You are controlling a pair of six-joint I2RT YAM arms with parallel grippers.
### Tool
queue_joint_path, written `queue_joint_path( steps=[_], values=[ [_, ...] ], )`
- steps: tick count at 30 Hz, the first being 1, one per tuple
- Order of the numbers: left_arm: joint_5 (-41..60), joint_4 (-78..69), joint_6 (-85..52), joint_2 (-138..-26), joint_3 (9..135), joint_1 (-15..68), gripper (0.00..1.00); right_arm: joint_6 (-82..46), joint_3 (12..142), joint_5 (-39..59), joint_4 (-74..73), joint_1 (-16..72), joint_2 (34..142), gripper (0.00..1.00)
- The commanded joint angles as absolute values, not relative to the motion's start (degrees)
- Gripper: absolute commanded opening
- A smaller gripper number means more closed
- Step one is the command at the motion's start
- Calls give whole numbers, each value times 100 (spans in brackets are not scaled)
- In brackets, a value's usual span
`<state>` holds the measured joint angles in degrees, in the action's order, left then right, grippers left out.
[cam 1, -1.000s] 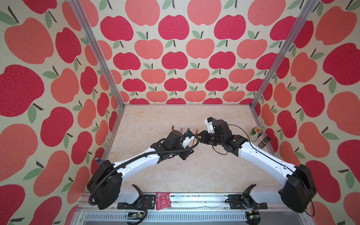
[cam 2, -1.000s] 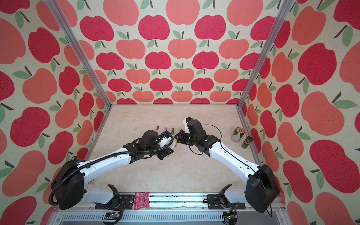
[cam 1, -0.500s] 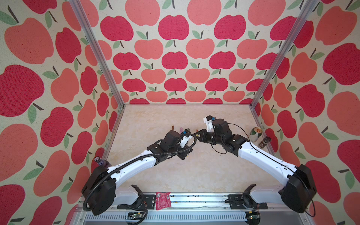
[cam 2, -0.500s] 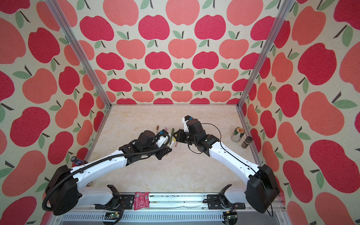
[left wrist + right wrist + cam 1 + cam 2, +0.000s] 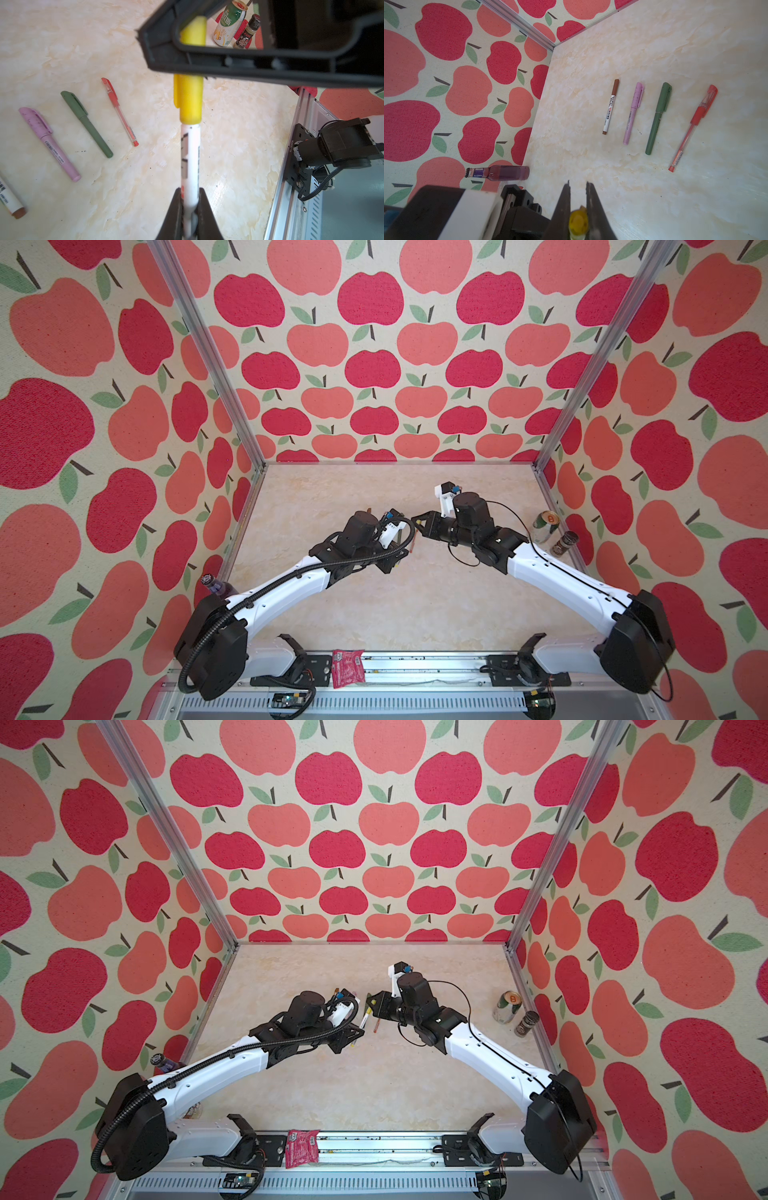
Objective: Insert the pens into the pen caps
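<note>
Left wrist view: yellow cap (image 5: 190, 99), mid-length hidden behind a blurred finger (image 5: 207, 68) of the right gripper (image 5: 577, 185); white-barrelled pen (image 5: 190, 158) and brown-tipped pen (image 5: 10, 199), both cut off by frame edges. Right wrist view: cap blurred, cut off. Top views: lying pens (image 5: 376, 1026) tiny, partly hidden behind the left arm (image 5: 291, 1036).

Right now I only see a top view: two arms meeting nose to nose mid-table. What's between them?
Observer: The left wrist view shows it. The left gripper is shut on a white pen, and the right gripper is shut on a yellow cap that sits over the pen's tip.
Operator: And the thin sticks half hidden by the arms?
Observer: In the right wrist view, four more pens lie side by side on the table, apart from each other and all capped: a brown-trimmed pen, a lilac-pink pen, a dark green pen and a red pen.
</note>
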<state>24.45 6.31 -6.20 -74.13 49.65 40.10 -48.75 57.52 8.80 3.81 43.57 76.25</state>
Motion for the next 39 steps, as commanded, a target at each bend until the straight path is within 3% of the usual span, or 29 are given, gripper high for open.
queue_joint_path(
  steps=[1,28,39],
  values=[
    [2583,-668,-467,-7284,5663,3860,5,-4972,5415,1183,1108,4605,7858,1],
    [2741,-1159,-506,-7814,6100,3540,4,-5514,4801,1020,451,5142,8157,1],
    [3019,-598,-741,-7555,5066,3640,4,-4902,5871,1026,755,4081,7697,24]
  ],
)
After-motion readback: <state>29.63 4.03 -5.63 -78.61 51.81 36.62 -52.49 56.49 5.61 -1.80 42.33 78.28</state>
